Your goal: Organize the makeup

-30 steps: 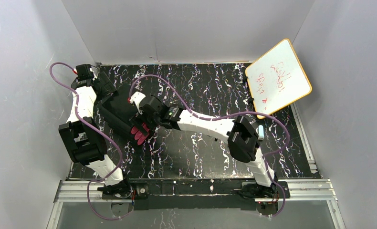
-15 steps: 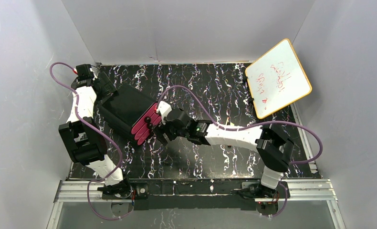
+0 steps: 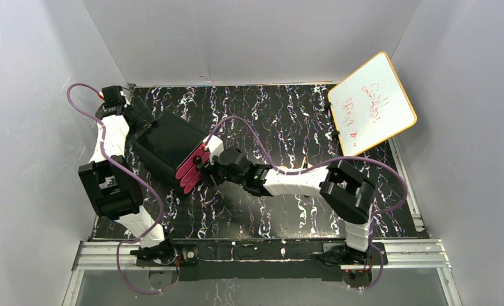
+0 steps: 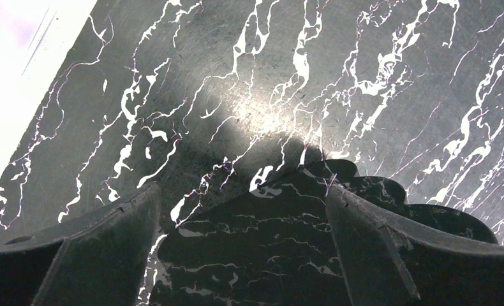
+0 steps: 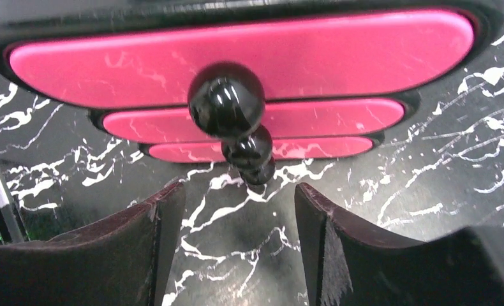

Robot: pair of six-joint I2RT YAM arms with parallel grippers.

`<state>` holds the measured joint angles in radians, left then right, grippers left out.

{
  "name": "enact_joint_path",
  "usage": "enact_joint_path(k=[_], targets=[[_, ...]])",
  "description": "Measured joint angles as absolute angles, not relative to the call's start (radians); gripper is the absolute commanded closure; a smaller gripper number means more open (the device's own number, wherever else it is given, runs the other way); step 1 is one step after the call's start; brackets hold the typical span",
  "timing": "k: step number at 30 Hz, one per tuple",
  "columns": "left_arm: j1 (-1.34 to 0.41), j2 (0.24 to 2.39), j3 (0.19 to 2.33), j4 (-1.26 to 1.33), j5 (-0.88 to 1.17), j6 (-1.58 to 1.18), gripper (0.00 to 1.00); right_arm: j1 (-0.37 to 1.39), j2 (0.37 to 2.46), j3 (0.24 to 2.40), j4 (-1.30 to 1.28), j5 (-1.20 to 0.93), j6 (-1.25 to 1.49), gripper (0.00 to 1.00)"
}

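- At left centre of the overhead frame: black box with three pink drawer fronts (image 3: 166, 143), set at a slant on the black marble-patterned tabletop (image 3: 288, 121) veined in white.
- Just right of those pink fronts: right gripper (image 3: 204, 167), aimed straight at them.
- Low in the right wrist frame: both dark fingers (image 5: 144, 248) spread well apart, gripping nothing, only tabletop in the gap.
- Above that gap, at frame centre: glossy black round knobs (image 5: 226, 99), one per drawer, lined up one behind another; nearest knob just beyond the fingertips, apart from both.
- Along the bottom of the left wrist frame: left gripper (image 4: 243, 191), jaws likewise wide apart and empty, hovering over bare veined tabletop with a bright glare patch at centre.
- At the left edge of the overhead frame: left arm (image 3: 113, 137), reaching toward the far, upper-left end of the box.
- At upper right of the overhead frame: orange-rimmed whiteboard (image 3: 372, 105), tilted, scrawled with red writing.
- As for the makeup: likely the few small items partly hidden by the right arm in the overhead frame.
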<state>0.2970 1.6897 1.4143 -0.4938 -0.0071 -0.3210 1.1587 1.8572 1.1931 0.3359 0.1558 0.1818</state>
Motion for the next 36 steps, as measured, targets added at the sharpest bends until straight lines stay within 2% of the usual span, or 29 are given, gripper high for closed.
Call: enact_joint_path(k=[12,23,29,36], targets=[[0.294,1.709,1.415,-0.495,-0.007,-0.316,0.02,1.159,1.969,1.328,0.35,0.147,0.174,0.42],[0.292,1.716,1.415,-0.5,-0.007,-0.314,0.02,1.158,1.991,1.34,0.347,0.15,0.165,0.51],[0.292,1.716,1.415,-0.502,-0.007,-0.314,0.02,1.157,1.991,1.325,0.364,0.162,0.155,0.65],[0.292,1.716,1.415,-0.502,-0.007,-0.314,0.02,1.157,1.971,1.275,0.412,0.164,0.155,0.66]])
